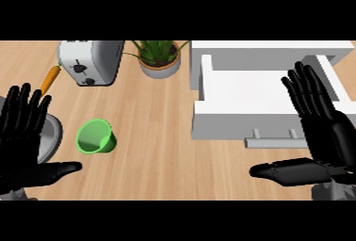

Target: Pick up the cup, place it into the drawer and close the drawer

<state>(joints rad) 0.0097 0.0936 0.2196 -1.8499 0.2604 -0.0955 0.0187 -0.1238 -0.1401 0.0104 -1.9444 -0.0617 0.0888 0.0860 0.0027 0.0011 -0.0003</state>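
A green cup (96, 136) stands upright on the wooden counter, left of centre, its mouth facing up. The white drawer (208, 80) stands pulled open at the upper right, its inside bare, with a grey handle (275, 140) on its front. My left hand (22, 141) shows at the left edge, open, fingers up, thumb pointing right, a short way left of the cup. At the right edge my right hand (323, 136) is open too, fingers up over the drawer's right side, thumb pointing left below the handle.
A silver toaster (90, 61) sits at the back left with an orange carrot (49, 80) beside it. A potted plant (160, 59) stands between toaster and drawer. A grey round object (49, 139) lies partly behind my left hand.
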